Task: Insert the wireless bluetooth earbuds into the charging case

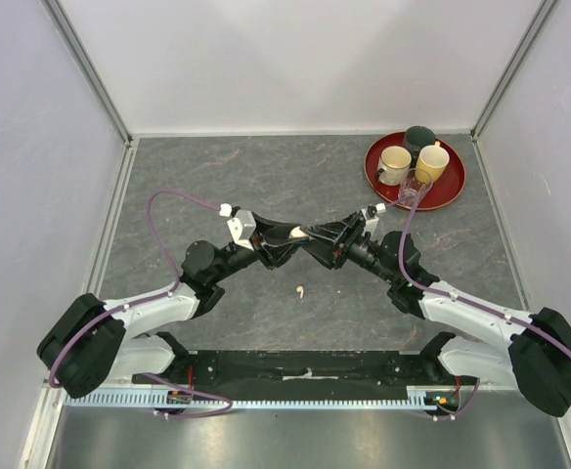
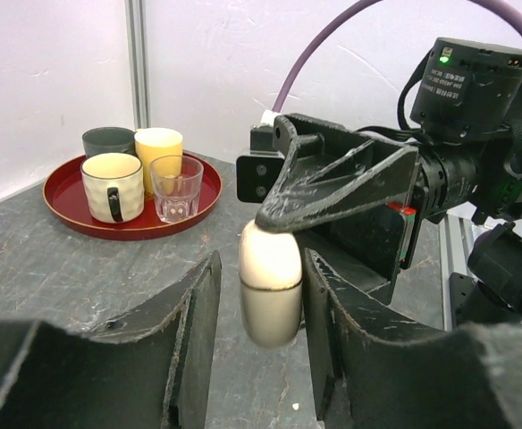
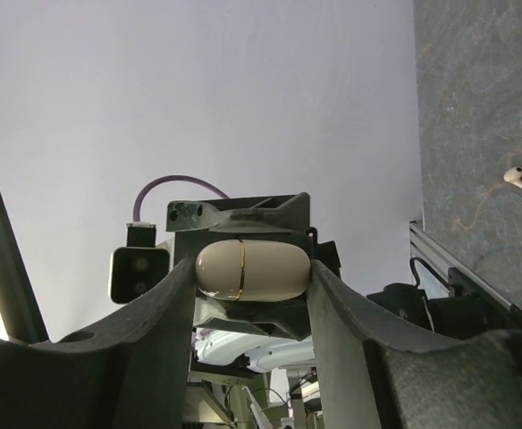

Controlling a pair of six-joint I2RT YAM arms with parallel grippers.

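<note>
1. Nearest the arm bases, one curved cream-white earbud [image 1: 301, 290] lay on its own on the grey table [image 1: 217, 176], just short of where the two arms met and touching neither of them.
2. Above and just beyond it, the two grippers met nose to nose over the middle of the table, off its surface.
3. The right gripper [image 3: 252, 273] was clamped on the charging case [image 2: 270, 264], a smooth cream-white oval. One finger pressed each short end, and the thin gold seam ran across the middle.
4. The case's lid was closed, and no earbud could be seen in it.
5. The left gripper [image 2: 261, 268] stood around the same case with its jaws parted. A clear gap showed between one finger and the case. The other finger was right beside the case, and whether it touched I could not tell.
6. Farthest off, in the far right corner, sat a round red tray [image 1: 459, 181].
7. On the tray stood a cream mug [image 1: 395, 164], a yellow cup [image 1: 432, 162], a dark cup [image 1: 419, 137] and a clear glass [image 1: 414, 191], all upright and bunched together.
</note>
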